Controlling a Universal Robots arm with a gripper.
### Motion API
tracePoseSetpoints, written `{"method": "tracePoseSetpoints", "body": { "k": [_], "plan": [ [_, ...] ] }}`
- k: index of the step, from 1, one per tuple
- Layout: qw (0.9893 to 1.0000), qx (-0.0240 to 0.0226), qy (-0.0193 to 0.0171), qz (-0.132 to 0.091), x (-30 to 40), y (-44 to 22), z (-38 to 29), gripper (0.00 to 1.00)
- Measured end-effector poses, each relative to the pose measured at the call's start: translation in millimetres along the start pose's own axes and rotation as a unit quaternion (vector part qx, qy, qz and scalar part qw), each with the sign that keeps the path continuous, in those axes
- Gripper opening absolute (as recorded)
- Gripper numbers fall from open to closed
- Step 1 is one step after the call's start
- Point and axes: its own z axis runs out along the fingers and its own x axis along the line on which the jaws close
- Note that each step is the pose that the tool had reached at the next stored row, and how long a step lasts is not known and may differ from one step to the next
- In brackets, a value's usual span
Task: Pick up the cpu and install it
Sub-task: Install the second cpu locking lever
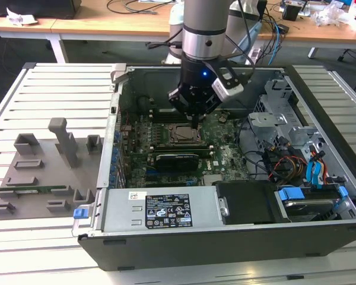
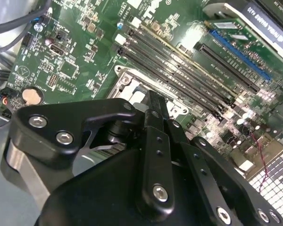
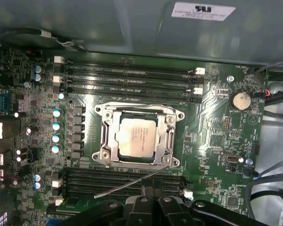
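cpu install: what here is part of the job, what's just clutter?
Job:
- cpu, lying in the socket frame
- gripper, above the socket

Not the job:
- grey holder tray
- expansion card
- memory slots
- coin battery
- drive cage

Exterior view: even, bright room light from overhead; soft shadow inside the case (image 1: 225, 154); surface (image 1: 47, 95) slats pale, slightly washed. A blue light glows on the arm (image 1: 204, 74). Second wrist view: claw (image 2: 153, 101) body close and soft-focused, glare on the board (image 2: 85, 61) at one lower corner. First wrist view: dimmer, cool cast; cpu (image 3: 137, 136) plate reflects brightly; case wall hazy
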Motion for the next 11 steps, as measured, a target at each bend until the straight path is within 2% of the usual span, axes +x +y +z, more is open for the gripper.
{"method": "tracePoseSetpoints", "body": {
  "k": [5,9,11],
  "plan": [
    [1.0000,-0.0005,0.0000,0.000,0.9,-6.6,2.0,0.11],
    [0.9999,-0.0111,-0.0008,0.000,4.4,-12.6,4.2,0.11],
    [0.9998,-0.0218,-0.0015,0.000,7.6,-16.9,7.3,0.11]
  ]
}}
